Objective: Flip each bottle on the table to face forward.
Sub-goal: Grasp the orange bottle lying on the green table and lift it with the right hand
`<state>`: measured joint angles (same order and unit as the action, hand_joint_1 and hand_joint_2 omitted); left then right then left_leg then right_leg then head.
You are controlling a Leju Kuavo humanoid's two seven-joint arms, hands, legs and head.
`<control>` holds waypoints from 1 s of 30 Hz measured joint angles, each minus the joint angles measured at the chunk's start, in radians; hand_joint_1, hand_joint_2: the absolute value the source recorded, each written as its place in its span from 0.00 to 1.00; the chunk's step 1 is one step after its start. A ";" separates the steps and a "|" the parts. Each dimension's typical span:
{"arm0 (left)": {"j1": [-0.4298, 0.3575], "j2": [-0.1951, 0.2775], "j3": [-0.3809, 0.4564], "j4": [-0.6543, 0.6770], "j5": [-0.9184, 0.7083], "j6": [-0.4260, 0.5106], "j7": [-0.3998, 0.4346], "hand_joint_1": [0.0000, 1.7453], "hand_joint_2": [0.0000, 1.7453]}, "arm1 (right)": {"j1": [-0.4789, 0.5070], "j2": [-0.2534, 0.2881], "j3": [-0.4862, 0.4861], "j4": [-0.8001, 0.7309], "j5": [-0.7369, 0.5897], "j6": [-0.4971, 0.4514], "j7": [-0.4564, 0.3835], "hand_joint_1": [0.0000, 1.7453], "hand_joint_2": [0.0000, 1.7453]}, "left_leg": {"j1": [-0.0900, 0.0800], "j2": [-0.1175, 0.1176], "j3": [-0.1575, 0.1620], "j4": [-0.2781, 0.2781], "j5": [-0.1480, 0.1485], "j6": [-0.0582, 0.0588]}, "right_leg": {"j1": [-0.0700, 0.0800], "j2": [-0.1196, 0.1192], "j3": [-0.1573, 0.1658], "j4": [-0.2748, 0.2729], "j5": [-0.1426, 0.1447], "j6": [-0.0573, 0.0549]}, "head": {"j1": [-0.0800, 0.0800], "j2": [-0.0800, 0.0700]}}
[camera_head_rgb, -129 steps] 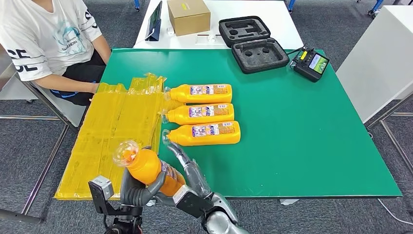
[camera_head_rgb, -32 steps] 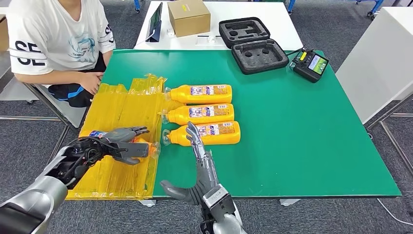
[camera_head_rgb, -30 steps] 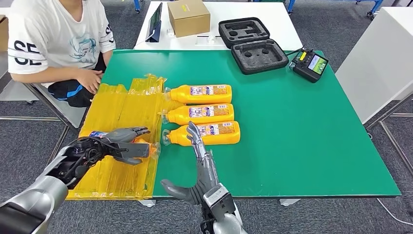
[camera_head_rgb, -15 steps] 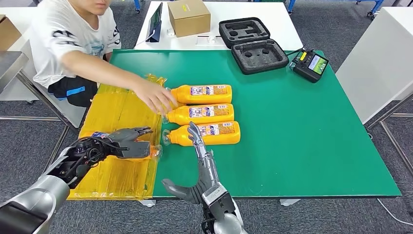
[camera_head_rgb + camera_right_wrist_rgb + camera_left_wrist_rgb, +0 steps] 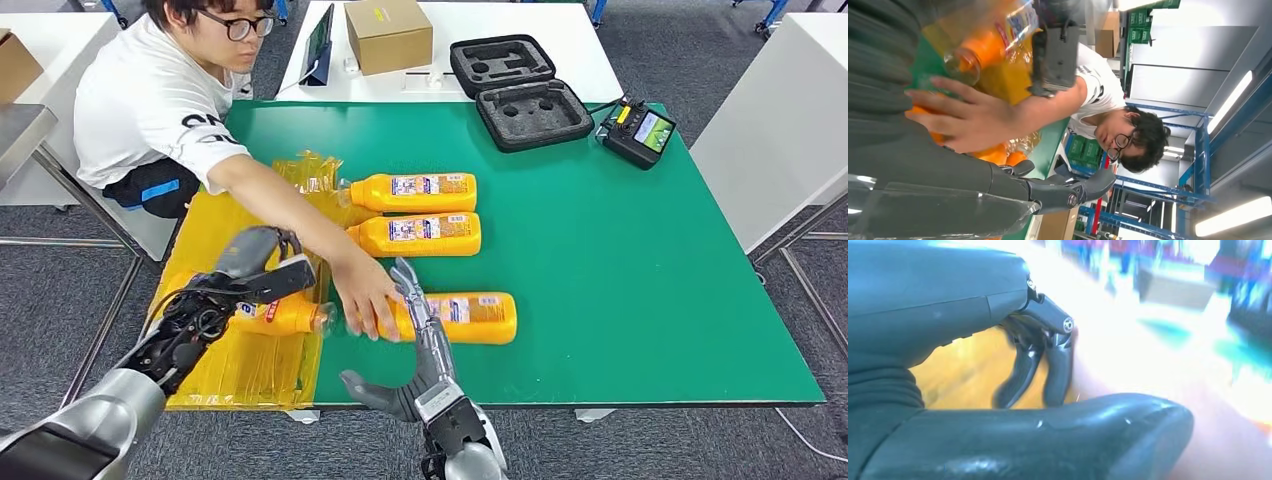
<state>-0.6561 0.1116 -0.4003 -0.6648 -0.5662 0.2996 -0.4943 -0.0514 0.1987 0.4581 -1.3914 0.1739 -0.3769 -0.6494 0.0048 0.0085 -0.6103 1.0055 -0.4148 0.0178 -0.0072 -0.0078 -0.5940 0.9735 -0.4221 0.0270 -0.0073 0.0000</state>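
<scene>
Left hand (image 5: pixel 258 268) hovers over a lying bottle (image 5: pixel 280 316), fingers loose, holding nothing. Right hand (image 5: pixel 420 345) is spread flat, empty, beside a person's hand (image 5: pixel 366 295).

The person's hand (image 5: pixel 368 293) covers the neck end of the near bottle (image 5: pixel 470 317), so its cap cannot be seen. The left hand (image 5: pixel 262 272) hides part of the bottle on the yellow plastic (image 5: pixel 280 316). The left wrist view is blurred and washed out beyond the fingers (image 5: pixel 1058 371). The right arm is cut off by the head view's near edge.
</scene>
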 joint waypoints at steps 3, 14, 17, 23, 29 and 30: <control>0.009 -0.014 0.022 -0.011 -0.005 0.042 -0.002 0.00 0.00 | 0.003 0.000 -0.003 -0.003 0.004 0.000 0.000 0.00 1.00 | 0.000 0.000 0.000 0.000 0.000 0.000 | 0.000 0.000 -0.001 0.000 0.000 0.000 | 0.000 0.000; 0.029 -0.033 0.061 -0.027 -0.007 0.120 -0.022 0.00 0.00 | 0.010 0.000 -0.015 -0.008 0.011 -0.006 -0.001 0.00 1.00 | 0.000 0.000 -0.001 0.000 0.000 0.000 | 0.000 0.000 -0.001 0.000 0.000 0.000 | 0.000 0.000; 0.046 -0.035 0.093 -0.055 0.028 0.246 -0.079 0.00 0.75 | 0.010 -0.001 -0.014 -0.008 0.031 -0.024 -0.008 0.00 1.00 | 0.000 0.000 -0.001 0.000 0.000 0.000 | 0.000 0.000 -0.001 0.000 0.000 0.000 | 0.000 0.000; 0.146 -0.044 0.211 -0.228 0.074 0.395 -0.196 0.00 1.00 | 0.002 -0.014 0.009 -0.009 0.099 -0.068 -0.007 0.00 1.00 | 0.000 0.001 -0.002 0.000 0.000 0.000 | 0.000 0.001 -0.003 0.000 0.000 0.000 | 0.000 0.000; 0.316 -0.064 0.339 -0.529 0.122 0.401 -0.206 0.00 1.00 | -0.014 -0.057 0.027 -0.018 0.365 -0.073 0.179 0.00 1.00 | 0.000 0.001 -0.003 0.000 -0.001 0.000 | 0.000 0.001 -0.003 0.000 0.000 0.000 | 0.000 0.000; 0.347 -0.066 0.351 -0.576 0.154 0.401 -0.206 0.00 1.00 | -0.018 -0.068 0.028 -0.024 0.448 -0.067 0.241 0.00 1.00 | 0.000 0.001 -0.003 0.000 -0.001 0.000 | 0.000 0.001 -0.003 0.000 0.000 0.000 | 0.000 0.000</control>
<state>-0.3094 0.0460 -0.0496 -1.2406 -0.4118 0.7003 -0.7006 -0.0698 0.1306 0.4864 -1.4152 0.6217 -0.4440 -0.4082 0.0047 0.0100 -0.6135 1.0052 -0.4157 0.0174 -0.0071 -0.0063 -0.5975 0.9733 -0.4224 0.0268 -0.0075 0.0000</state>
